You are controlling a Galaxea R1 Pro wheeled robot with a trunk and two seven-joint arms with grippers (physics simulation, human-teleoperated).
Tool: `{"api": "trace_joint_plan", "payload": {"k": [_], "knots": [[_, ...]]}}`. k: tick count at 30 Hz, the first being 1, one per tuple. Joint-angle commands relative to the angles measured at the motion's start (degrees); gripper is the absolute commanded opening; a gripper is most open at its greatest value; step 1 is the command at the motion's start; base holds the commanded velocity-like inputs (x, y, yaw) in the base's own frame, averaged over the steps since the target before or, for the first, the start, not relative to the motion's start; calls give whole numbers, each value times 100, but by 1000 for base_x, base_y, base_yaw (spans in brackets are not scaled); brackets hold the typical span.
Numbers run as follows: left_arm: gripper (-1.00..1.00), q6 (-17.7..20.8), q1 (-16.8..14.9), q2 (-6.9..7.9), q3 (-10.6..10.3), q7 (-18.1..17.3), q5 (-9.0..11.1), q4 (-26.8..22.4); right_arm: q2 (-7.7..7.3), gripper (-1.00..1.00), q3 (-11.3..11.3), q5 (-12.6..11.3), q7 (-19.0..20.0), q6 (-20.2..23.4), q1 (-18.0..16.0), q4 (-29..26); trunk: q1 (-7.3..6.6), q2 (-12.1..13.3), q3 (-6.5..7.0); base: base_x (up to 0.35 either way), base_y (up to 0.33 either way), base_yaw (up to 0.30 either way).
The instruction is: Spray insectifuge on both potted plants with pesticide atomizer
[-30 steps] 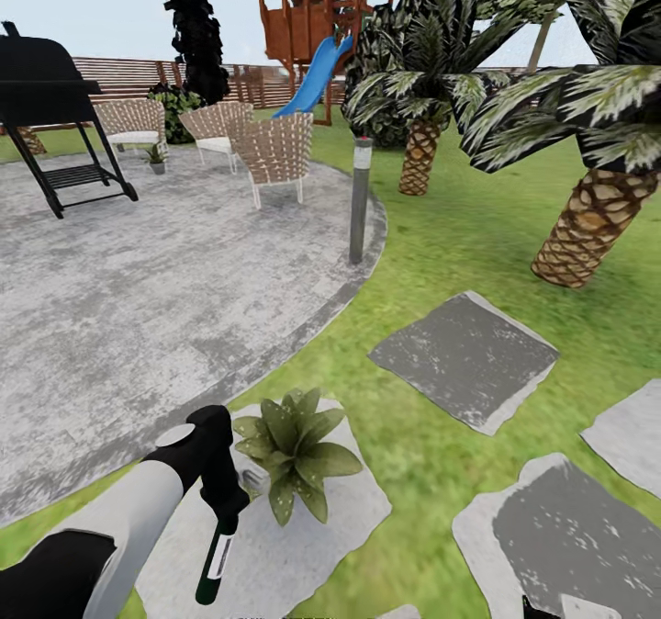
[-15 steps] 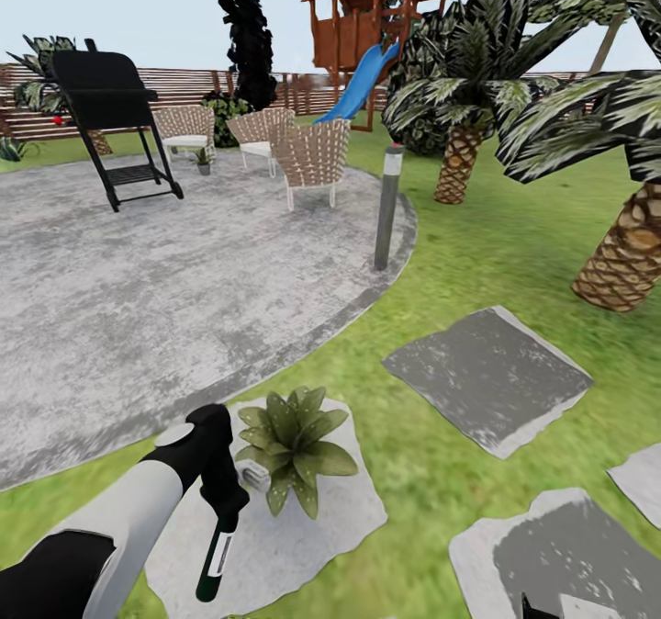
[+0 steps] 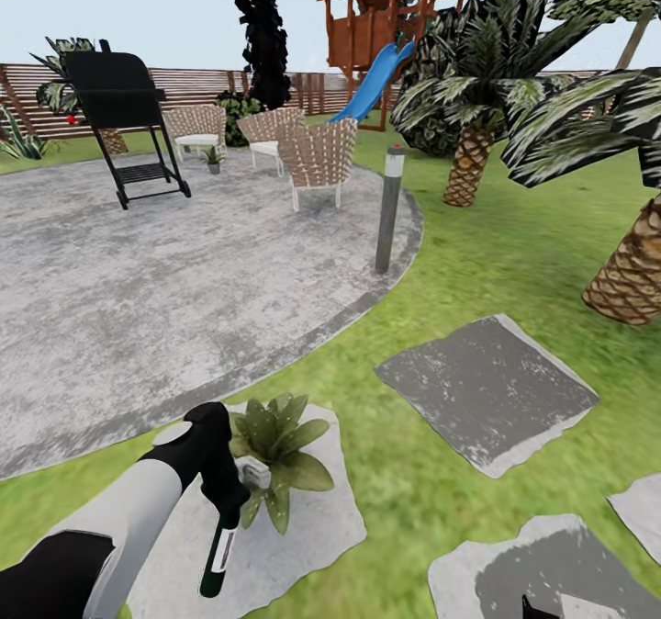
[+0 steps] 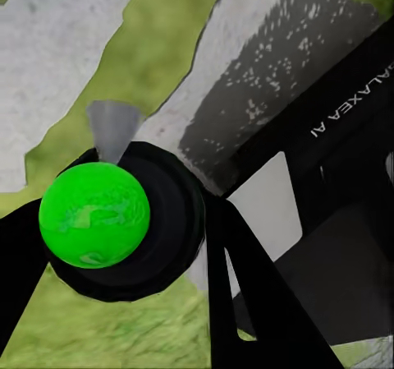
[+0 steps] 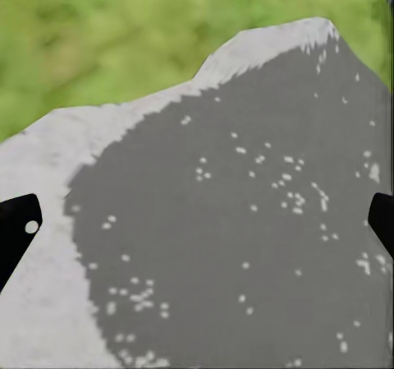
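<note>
My left gripper (image 3: 226,498) is shut on the pesticide atomizer (image 3: 219,550). The dark bottle with its white label hangs down, and its white spray head (image 3: 254,474) points at the potted plant (image 3: 275,449) right beside it. That rosette stands on a pale stepping stone (image 3: 303,518). In the left wrist view the bottle's top (image 4: 94,213) shows as a green disc in a dark ring between the black fingers (image 4: 246,295). A second small potted plant (image 3: 213,156) stands far off on the patio by the chairs. My right gripper (image 5: 197,225) is open above a grey stepping stone (image 5: 230,246).
The round speckled patio (image 3: 138,270) holds a black grill (image 3: 124,114) and wicker chairs (image 3: 317,155). A grey lamp post (image 3: 389,208) stands at its rim. Palms (image 3: 633,270) rise on the right. More stepping stones (image 3: 487,389) lie on the lawn, with the wooden fence (image 3: 193,86) behind.
The whole picture has slid rightward, so the camera has turned left. The plant now sits closer to the spray head in the picture. The left arm keeps its hold on the bottle.
</note>
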Motion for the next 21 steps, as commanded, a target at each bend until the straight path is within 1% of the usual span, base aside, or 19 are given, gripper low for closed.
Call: {"api": "trace_joint_plan", "payload": {"k": [1, 13, 17, 19, 21], "knots": [[-100, 61, -3, 2, 0, -57, -40, -7, 2, 100, -41, 60, -3, -25, -5, 11, 0, -2, -5, 75, -297, 231], [-100, 61, -1, 5, 26, -55, -46, -7, 10, 100, -35, 60, -3, -25, -5, 18, 0, -2, -5, 6, -313, 275], [-100, 60, 55, 57, 43, -56, -47, -7, 4, 100, -34, 60, -3, -25, -5, 18, 0, -2, -5, 0, -314, 278], [-100, 57, 67, 70, 101, -57, -46, -7, 8, 100, -33, 60, -3, -25, -5, 18, 0, -2, -5, 42, -313, 278], [-100, 50, 74, 73, 303, -57, -41, -7, 8, 100, -32, 60, -3, -25, -5, 18, 0, -2, -5, 179, -260, 278]]}}
